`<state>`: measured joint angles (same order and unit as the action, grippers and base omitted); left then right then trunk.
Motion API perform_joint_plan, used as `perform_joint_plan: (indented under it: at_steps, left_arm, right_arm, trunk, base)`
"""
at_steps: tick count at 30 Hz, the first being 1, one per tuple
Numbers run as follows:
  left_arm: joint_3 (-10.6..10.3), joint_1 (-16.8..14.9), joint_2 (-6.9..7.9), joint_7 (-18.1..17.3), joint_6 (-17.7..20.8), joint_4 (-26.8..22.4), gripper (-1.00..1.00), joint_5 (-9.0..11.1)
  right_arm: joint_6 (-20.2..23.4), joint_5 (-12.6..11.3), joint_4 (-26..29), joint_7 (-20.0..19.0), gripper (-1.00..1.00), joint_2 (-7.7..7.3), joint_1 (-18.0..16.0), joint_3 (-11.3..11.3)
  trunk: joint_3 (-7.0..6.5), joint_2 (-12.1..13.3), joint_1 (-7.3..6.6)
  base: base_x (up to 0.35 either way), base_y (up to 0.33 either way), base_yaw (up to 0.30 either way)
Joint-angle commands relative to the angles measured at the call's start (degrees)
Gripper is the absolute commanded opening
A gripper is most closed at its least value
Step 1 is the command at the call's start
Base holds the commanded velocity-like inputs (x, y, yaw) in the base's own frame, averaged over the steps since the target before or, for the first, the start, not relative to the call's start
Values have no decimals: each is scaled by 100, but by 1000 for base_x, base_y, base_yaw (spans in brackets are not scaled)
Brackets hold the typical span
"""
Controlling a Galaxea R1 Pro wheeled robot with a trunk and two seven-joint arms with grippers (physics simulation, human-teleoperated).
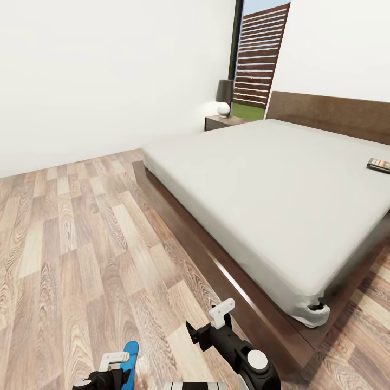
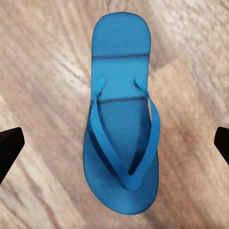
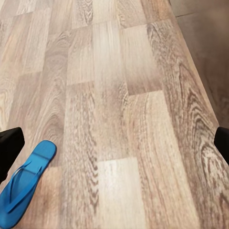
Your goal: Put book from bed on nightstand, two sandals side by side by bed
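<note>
The left gripper [image 2: 114,143] hangs with fingers spread wide over a blue sandal [image 2: 121,114] lying flat on the floor [image 2: 43,71], its long axis crosswise to the gap; the right gripper [image 3: 114,143] is spread too (book [image 1: 378,164] on the bed [image 1: 271,184]).

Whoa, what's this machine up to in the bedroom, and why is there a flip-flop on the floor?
The robot stands at the foot corner of the bed, tidying up. Its left gripper hangs open right above a blue sandal that lies flat on the wood floor, not gripped. The right gripper is open and empty, over bare planks. A book lies on the mattress at the far side, and a nightstand with a lamp waits beside the headboard.
</note>
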<state>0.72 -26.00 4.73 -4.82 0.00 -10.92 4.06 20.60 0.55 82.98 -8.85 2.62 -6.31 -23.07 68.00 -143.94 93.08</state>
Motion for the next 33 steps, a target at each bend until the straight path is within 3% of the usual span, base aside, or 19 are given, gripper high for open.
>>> perform_joint_plan:
  at_steps: [1, 17, 29, 33]
  left_arm:
    - [7, -2, 1, -27, 0, 2, 100, 42]
    - [9, -2, -3, -27, -130, 21, 100, 42]
    - [15, -6, -7, -30, -154, 18, 100, 48]
    - [11, -9, -7, -30, -156, 14, 100, 49]
  right_arm:
    - [32, 7, 7, -20, 100, 2, -2, 4]
    - [32, 7, 1, -20, 100, 6, -2, 3]
    - [32, 7, -1, -20, 100, 2, -2, 2]
    - [32, 7, -1, -20, 100, 2, -2, 3]
  trunk:
    - [4, -2, -1]
    - [4, -2, -1]
    - [270, -18, 30]
    - [270, -18, 30]
  base:
    - [0, 0, 0]
    - [0, 0, 0]
    - [0, 0, 0]
    - [0, 0, 0]
